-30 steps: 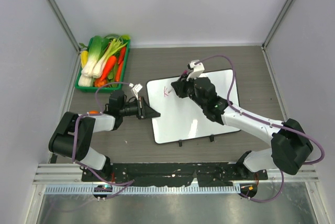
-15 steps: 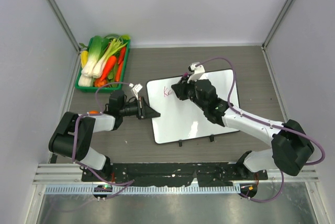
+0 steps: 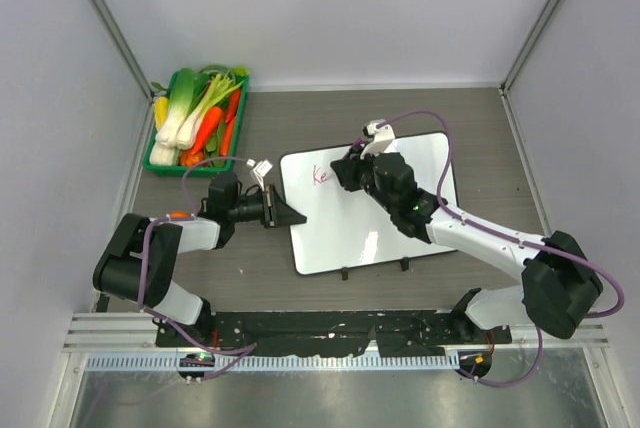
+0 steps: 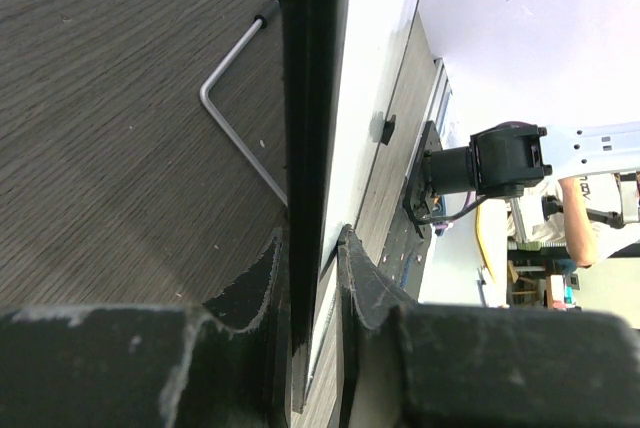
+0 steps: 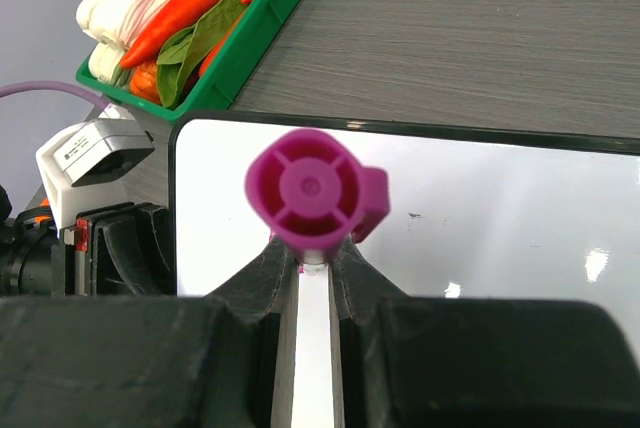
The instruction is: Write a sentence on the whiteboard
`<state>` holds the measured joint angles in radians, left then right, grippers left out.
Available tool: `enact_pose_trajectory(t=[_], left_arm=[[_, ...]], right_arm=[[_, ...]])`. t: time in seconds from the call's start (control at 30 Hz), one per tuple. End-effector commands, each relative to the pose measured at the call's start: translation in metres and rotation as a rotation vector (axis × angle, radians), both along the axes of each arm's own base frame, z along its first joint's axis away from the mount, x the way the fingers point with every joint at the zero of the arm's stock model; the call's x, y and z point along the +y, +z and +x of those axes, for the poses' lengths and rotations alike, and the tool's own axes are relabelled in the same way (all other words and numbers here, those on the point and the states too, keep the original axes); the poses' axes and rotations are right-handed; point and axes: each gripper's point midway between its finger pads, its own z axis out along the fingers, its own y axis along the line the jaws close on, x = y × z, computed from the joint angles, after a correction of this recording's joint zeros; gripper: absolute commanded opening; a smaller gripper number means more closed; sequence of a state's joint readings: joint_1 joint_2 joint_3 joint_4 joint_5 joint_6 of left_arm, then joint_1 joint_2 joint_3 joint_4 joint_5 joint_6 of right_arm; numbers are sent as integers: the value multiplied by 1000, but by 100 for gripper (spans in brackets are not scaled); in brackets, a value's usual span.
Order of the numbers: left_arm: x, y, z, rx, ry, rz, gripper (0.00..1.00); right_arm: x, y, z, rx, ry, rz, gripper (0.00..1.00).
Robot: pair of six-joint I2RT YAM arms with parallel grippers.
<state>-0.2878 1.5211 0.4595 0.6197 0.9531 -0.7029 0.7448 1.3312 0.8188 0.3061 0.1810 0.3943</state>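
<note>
Grey wood-grain tabletop (image 3: 250, 278), whiteboard (image 3: 340, 233) held up at a tilt near its middle, both arms on it.

Since a second ago I see the red writing (image 3: 321, 177) by the board's far-left corner grow from a lone K to two letters, and the right gripper (image 3: 345, 170) slide slightly toward the tabletop's right edge; the left gripper (image 3: 290, 215) has not budged. The board's long axis runs left to right, right end angled a little toward the far edge, and its two clips (image 3: 344, 273) face the near edge. Left jaws pinch the board's left rim; right jaws squeeze a marker (image 5: 310, 188) with a magenta end, pointing down at the board.
</note>
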Motion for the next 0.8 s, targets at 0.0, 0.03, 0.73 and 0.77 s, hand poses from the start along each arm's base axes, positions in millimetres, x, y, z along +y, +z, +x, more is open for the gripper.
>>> enact_pose_trajectory(t=[0.0,0.03,0.73,0.77], left_arm=[[11,-44,6,35,91,161,0],[11,-44,6,35,91,162,0],[11,-44,5,35,91,162,0],[11,-44,5,35,91,162,0]], right_arm=[[-19,1,6,-19,-75,-50,1],[-17,2,6,-21,-70,-47,1],[-10,30,3,-75,-32,21,1],[-9,28,3,-72,-30,17,1]])
